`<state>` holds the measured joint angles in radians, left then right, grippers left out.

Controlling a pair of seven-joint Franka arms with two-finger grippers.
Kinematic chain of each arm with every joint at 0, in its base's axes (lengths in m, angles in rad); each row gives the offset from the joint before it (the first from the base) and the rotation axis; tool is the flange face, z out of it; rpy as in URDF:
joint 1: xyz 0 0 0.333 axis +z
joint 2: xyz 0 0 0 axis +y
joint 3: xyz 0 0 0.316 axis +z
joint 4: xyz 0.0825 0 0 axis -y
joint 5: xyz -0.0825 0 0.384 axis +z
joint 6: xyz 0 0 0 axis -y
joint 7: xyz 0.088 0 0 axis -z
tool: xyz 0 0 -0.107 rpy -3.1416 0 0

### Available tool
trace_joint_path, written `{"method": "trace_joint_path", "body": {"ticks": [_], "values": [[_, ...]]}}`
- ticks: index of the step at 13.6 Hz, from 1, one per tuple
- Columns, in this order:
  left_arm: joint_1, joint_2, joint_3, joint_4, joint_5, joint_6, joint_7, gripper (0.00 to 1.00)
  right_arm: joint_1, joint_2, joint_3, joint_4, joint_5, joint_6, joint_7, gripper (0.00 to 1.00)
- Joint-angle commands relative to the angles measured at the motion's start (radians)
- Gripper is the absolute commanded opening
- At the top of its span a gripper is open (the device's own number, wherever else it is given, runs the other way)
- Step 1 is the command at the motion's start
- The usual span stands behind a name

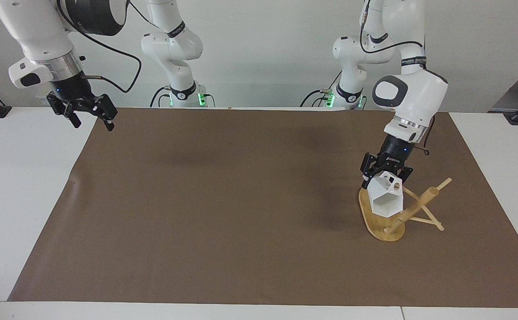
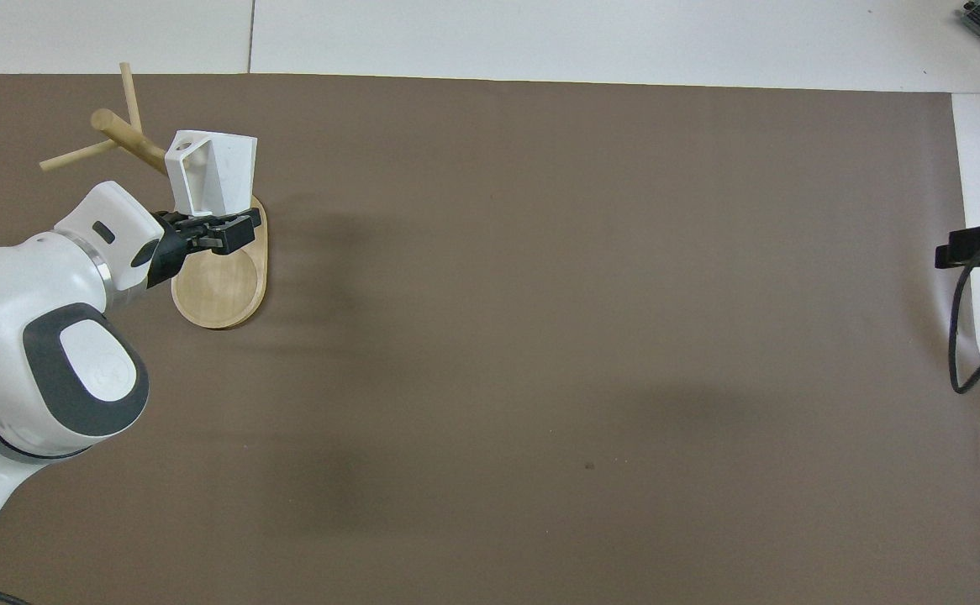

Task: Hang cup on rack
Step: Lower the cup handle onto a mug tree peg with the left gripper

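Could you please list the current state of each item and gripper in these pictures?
Cup: held in the air over the rack's base, tilted, not yet on a peg.
Rack: standing on its base on the brown mat, pegs bare.
Left gripper: shut on the cup.
Right gripper: open, empty, waiting above the mat's edge at the right arm's end.

- Glossy white rounded arm shells (image 1: 412, 95) are showing grey oval caps.
- Black cables (image 1: 121, 53) are trailing along silver-ringed wrists.
- Black two-finger grippers (image 1: 88, 111) are carrying small blue lights.
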<state>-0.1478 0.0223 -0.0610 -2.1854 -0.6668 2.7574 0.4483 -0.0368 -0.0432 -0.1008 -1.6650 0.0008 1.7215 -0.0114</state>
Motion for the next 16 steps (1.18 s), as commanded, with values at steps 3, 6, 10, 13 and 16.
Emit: {"method": "trace_joint_path", "body": {"ticks": [3, 6, 10, 13, 16], "values": [[-0.001, 0.011, 0.004, 0.01, 0.013, 0.019, -0.065, 0.0, -0.009, -0.017, 0.004, -0.013, 0.021, -0.011, -0.027, 1.0], [0.004, 0.007, 0.004, -0.004, 0.012, 0.018, -0.103, 0.0, -0.009, -0.017, 0.004, -0.013, 0.021, -0.013, -0.027, 1.0], [0.034, 0.004, 0.004, -0.002, 0.009, -0.001, -0.106, 0.0, -0.009, -0.017, 0.004, -0.013, 0.019, -0.013, -0.028, 1.0], [0.054, 0.002, 0.004, -0.001, 0.007, -0.024, -0.106, 0.0, -0.009, -0.017, 0.004, -0.013, 0.021, -0.013, -0.027, 1.0], [0.05, 0.004, 0.004, -0.001, 0.004, -0.024, -0.109, 0.0, -0.009, -0.017, 0.004, -0.013, 0.021, -0.013, -0.027, 1.0]]}}
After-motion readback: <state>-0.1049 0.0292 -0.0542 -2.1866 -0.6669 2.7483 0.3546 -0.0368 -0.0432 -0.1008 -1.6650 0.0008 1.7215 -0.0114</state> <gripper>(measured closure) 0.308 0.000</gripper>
